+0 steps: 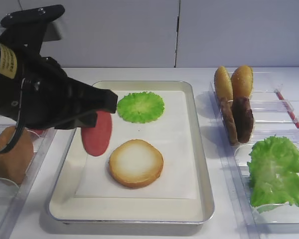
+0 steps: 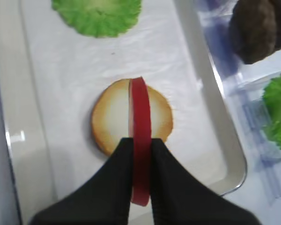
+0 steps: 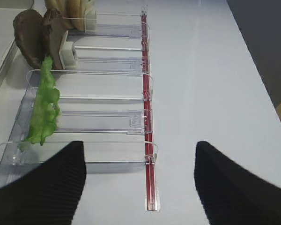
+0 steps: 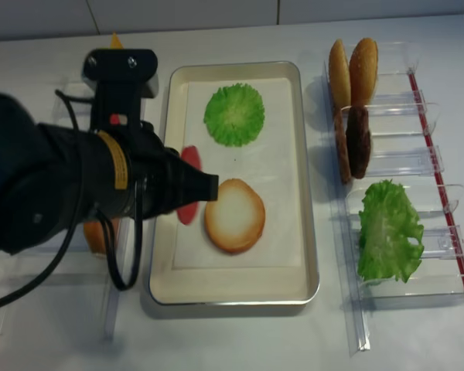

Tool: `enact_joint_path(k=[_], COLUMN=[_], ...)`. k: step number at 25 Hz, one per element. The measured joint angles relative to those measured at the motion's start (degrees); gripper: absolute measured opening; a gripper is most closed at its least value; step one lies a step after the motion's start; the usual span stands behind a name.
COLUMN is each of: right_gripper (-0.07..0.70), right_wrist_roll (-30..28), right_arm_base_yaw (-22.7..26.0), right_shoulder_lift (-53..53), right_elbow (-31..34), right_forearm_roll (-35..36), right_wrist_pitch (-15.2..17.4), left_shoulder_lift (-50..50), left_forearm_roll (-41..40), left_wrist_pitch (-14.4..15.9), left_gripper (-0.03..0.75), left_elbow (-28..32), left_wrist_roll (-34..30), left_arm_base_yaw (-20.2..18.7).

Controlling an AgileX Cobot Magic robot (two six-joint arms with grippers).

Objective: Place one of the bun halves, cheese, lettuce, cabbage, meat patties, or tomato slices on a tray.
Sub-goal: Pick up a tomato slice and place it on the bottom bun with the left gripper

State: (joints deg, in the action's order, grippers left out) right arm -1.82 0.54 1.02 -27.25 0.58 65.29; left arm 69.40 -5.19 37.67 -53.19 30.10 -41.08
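At the far left of your desk (image 1: 139, 74), a bun half (image 1: 12, 154) stands on edge in a clear rack (image 1: 20, 199). Just right of it, your left gripper (image 2: 140, 154) has its fingers (image 2: 119, 164) clamped on a tomato slice (image 1: 97, 133), held upright on its edge. In the high view the slice hangs over the tray's (image 1: 202, 164) left side, above the white paper (image 1: 174, 144); the wrist view looks down past it onto the bun half (image 1: 136, 163) that lies cut face up on the paper. The slice touches nothing below. Farther back on the paper lies a flat round green cabbage leaf (image 1: 140, 106), well apart from the bun.

Right of the tray, a second clear rack (image 1: 289, 107) holds two bun halves (image 1: 233, 82) standing on edge at the back, two dark meat patties (image 1: 239, 119) upright in front of them, then a ruffled lettuce leaf (image 1: 278, 172) nearest you. Your right gripper (image 3: 140, 183) hovers over the desk beside that rack's red edge strip (image 3: 149, 122), its fingers (image 3: 51, 187) wide apart and holding nothing.
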Motion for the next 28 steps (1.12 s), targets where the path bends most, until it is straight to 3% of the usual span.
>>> enact_joint_path(k=[3, 6, 8, 11, 13, 20, 28], right_gripper=[0.502, 0.502, 0.502, 0.502, 0.502, 0.502, 0.502], right_wrist_roll=[0.0, 0.0, -0.1, -0.4, -0.4, -0.3, -0.1], right_arm_base_yaw=[0.0, 0.0, 0.0, 0.0, 0.0, 0.0, 0.0], right_shoulder_lift=[0.0, 0.0, 0.0, 0.0, 0.0, 0.0, 0.0], right_elbow=[0.0, 0.0, 0.0, 0.0, 0.0, 0.0, 0.0], right_forearm_roll=[0.0, 0.0, 0.0, 0.0, 0.0, 0.0, 0.0], right_wrist_pitch=[0.0, 0.0, 0.0, 0.0, 0.0, 0.0, 0.0], left_shoulder_lift=[0.0, 0.0, 0.0, 0.9, 3.3, 14.2, 20.7], left_forearm_roll=[14.7, 31.1, 44.3, 66.1, 76.2, 85.8, 88.3], left_wrist_pitch=[-3.0, -3.3, -2.8, 0.9, 4.6, 12.4, 13.3], left_gripper=[0.074, 0.074, 0.074, 0.074, 0.074, 0.074, 0.074], left_elbow=[1.3, 3.4, 4.8, 7.6, 8.9, 9.5, 9.5], left_wrist_roll=[-12.7, -28.4, -42.1, -62.6, -70.6, -77.2, -78.4], left_arm_base_yaw=[4.4, 10.3, 14.7, 21.2, 24.2, 26.0, 26.0])
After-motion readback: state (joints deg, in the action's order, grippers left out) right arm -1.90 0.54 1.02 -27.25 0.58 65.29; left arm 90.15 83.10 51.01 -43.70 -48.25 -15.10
